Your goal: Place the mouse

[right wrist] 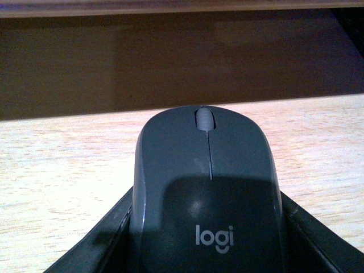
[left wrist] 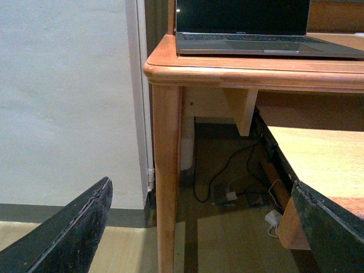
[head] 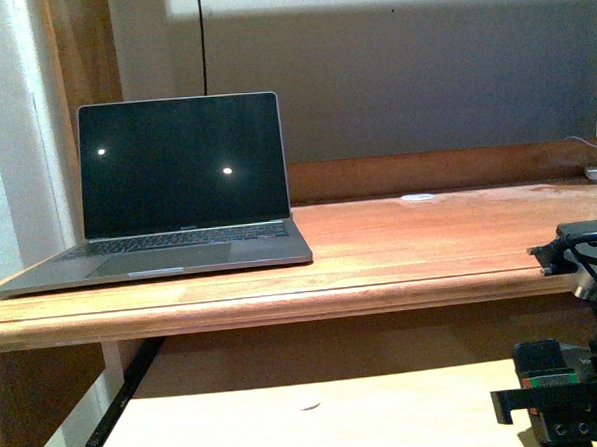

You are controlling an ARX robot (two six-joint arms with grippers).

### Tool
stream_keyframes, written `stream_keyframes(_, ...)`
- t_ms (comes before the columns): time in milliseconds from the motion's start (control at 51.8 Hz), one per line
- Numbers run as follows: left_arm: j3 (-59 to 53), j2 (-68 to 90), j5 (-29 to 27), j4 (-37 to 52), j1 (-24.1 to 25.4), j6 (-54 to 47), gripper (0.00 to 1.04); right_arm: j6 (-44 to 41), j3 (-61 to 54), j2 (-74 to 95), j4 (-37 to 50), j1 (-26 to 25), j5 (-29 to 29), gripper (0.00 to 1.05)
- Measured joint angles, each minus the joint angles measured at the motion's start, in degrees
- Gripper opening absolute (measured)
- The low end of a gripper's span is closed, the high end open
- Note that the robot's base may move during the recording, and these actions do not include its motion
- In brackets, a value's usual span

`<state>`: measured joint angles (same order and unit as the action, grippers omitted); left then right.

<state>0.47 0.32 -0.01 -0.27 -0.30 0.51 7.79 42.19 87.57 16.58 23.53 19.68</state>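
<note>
While hanging below and right of the laptop [head: 182, 190], clamps the mouse [right wrist: 207, 170] in the right gripper [right wrist: 207, 253], fingers [right wrist: 94, 253] against both flanks, logo side up. Holds it over the pale shelf [head: 289, 424] beneath the laptop's desk [head: 430, 247]; cannot tell whether touching. Shows the left gripper [left wrist: 199, 233] spread wide, empty, below the laptop, near the desk leg [left wrist: 168, 170].
</note>
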Motion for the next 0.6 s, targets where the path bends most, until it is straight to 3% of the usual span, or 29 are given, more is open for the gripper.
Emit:
stream_keyframes(347, 0.0, 0.0, 0.0, 0.0, 0.0, 0.0, 0.97, 2.1, -0.9, -17.4, -10.3, -2.7, -6.7, 0.55)
stream_keyframes(598, 0.0, 0.0, 0.0, 0.0, 0.0, 0.0, 0.97, 3.7, 17.9, -8.6, -14.7, 1.4, -3.5, 0.55)
